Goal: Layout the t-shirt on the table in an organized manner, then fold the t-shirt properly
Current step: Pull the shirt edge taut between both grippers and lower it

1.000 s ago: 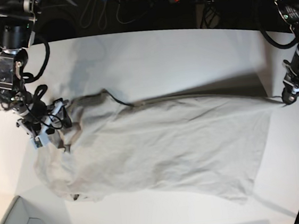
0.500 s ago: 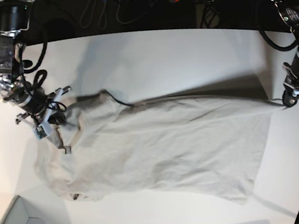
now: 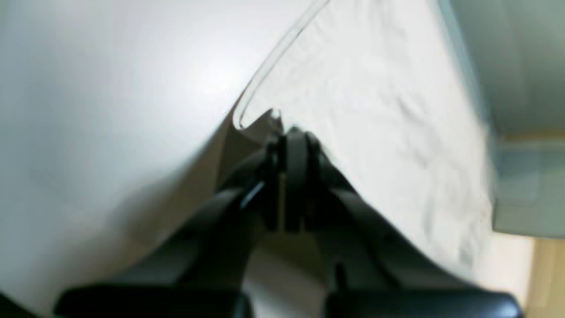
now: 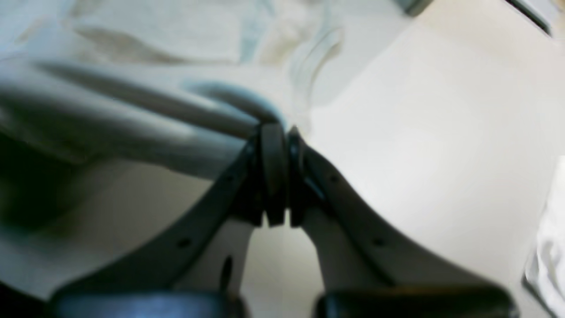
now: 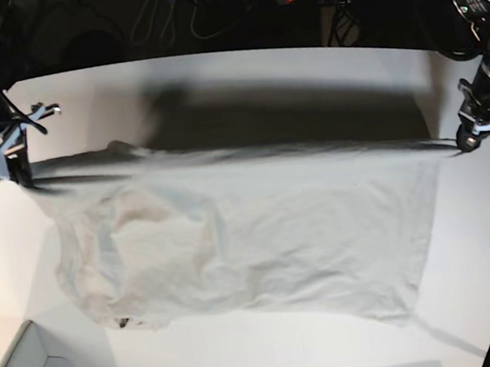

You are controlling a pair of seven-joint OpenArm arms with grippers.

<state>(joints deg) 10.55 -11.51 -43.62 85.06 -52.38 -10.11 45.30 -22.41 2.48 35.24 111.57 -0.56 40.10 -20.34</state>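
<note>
The t-shirt (image 5: 250, 235) hangs stretched between both tools. The left tool (image 5: 467, 139) pinches one corner, the right tool (image 5: 9, 170) pinches the other. Bare counter (image 5: 304, 81) lies behind.

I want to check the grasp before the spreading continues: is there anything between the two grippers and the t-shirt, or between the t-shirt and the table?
Nothing visible. The left gripper and right gripper are each shut directly on the t-shirt, stretching one edge between them. The rest lies on the bare table.
</note>
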